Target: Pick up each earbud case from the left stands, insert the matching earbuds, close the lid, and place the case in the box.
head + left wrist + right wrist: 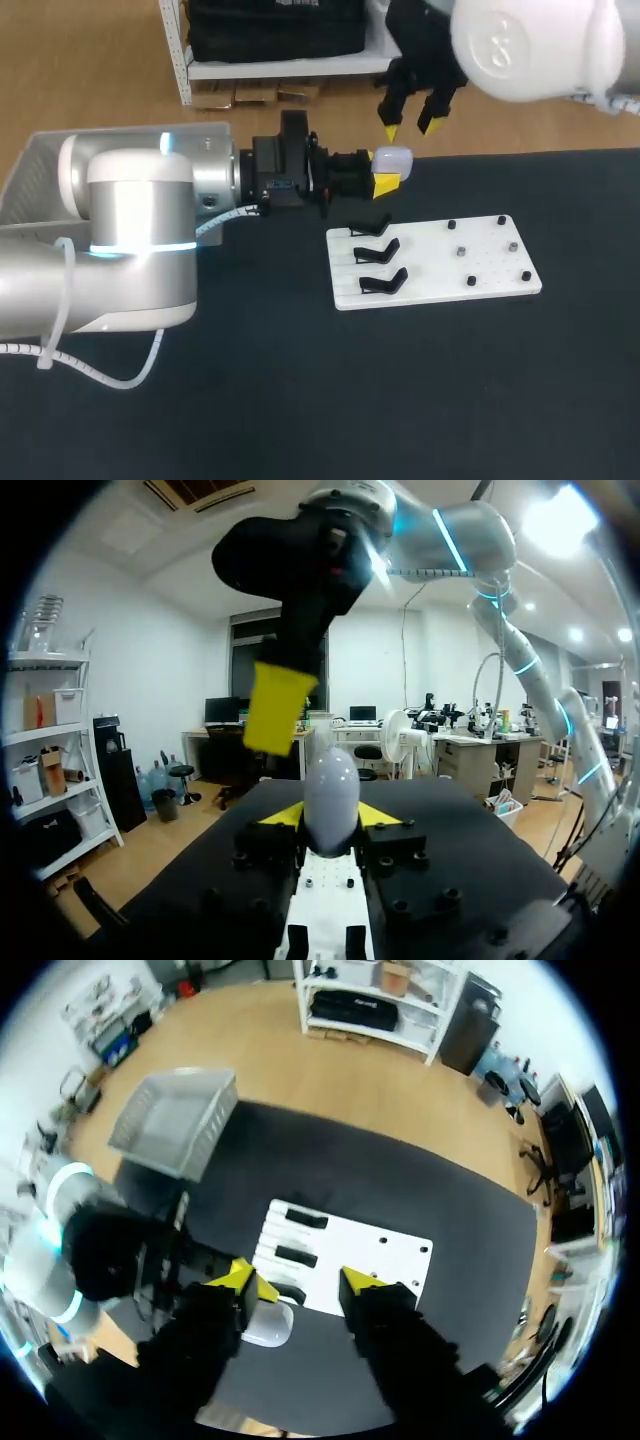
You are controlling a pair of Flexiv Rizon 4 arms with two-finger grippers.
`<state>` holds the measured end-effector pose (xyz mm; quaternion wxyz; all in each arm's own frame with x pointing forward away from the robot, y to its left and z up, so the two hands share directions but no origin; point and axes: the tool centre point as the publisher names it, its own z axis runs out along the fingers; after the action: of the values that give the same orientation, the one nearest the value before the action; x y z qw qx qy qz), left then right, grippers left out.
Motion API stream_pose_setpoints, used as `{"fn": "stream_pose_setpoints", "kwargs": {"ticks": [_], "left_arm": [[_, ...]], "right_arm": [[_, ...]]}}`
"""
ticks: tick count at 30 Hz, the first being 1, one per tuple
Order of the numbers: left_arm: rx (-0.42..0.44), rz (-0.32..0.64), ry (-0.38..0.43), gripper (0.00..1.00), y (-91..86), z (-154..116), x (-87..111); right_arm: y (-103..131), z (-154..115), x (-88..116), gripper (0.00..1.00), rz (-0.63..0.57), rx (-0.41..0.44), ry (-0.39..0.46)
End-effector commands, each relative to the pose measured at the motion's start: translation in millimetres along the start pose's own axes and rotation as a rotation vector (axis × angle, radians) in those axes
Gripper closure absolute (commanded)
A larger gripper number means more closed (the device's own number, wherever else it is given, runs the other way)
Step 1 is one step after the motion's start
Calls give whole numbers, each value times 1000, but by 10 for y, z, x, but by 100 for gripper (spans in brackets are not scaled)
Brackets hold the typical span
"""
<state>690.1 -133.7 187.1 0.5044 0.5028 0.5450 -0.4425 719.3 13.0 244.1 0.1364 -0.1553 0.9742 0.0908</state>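
A mark like an 8 can be read on the right arm's white joint cap, but no writing, label, number or sign can be read on the earbud case (392,158).

Ceiling lamps lit the room brightly, and one flared into white glare beside the silver right arm (440,530) in the left wrist view, where the pale rounded earbud case (330,795) took a soft sheen. From overhead, that arm's glossy shell burned out almost to blank white. A cyan light ring (140,248) glowed on the left arm (130,200), and the matte black table (300,400) stayed dark beside the bright white plastic board (480,265).
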Motion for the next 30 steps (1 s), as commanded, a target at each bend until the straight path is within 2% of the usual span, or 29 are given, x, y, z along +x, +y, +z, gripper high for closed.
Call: {"fn": "stream_pose_setpoints", "kwargs": {"ticks": [1, 2, 7, 9, 14, 18, 23, 30], "left_arm": [[-8, 5, -9, 100, -19, 3, 17], [-9, 15, -17, 100, -6, -42, -37], [-43, 61, -55, 100, 65, -355, -256], [-55, 82, -58, 100, 116, -528, -309], [-120, 132, -23, 100, 348, -1120, -304], [-189, 138, 29, 100, 599, -1668, -236], [-254, 109, 108, 100, 961, -2310, 1], [-316, 68, 147, 100, 1337, -2854, 447]], "right_arm": [[-176, -227, 189, 16, 78, -106, -94], [-187, -238, 241, 0, 89, -121, -103], [-226, -163, 522, 0, 144, -165, -147], [-245, -117, 632, 0, 173, -173, -139], [-274, 9, 890, 0, 256, -207, -123], [-246, 115, 1112, 0, 291, -203, -109], [-202, 198, 1345, 0, 354, -202, -97], [-202, 241, 1612, 0, 461, -171, -79]]}}
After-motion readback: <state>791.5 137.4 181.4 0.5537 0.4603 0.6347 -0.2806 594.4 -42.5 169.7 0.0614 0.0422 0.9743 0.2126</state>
